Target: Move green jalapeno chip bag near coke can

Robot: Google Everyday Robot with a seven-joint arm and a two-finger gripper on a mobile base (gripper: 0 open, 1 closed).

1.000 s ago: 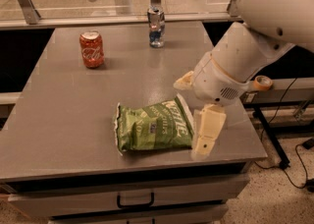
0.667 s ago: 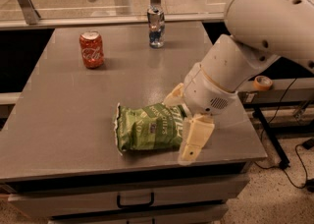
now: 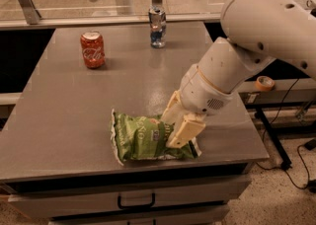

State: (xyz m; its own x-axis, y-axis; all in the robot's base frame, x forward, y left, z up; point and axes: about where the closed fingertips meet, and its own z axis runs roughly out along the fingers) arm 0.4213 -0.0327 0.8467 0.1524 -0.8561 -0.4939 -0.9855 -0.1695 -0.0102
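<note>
Chip bag left-right, gripper at right

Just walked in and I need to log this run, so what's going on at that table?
The robot's cream two-finger gripper is down at the right end of the crinkly light-green chip bag, near the front edge of the grey table. The small red soda can stands far back on the left, well apart from the bag; the move is not yet done.

Grey table has the green jalapeno chip bag at the gripper, with the coke can and silver can well beyond it.
</note>
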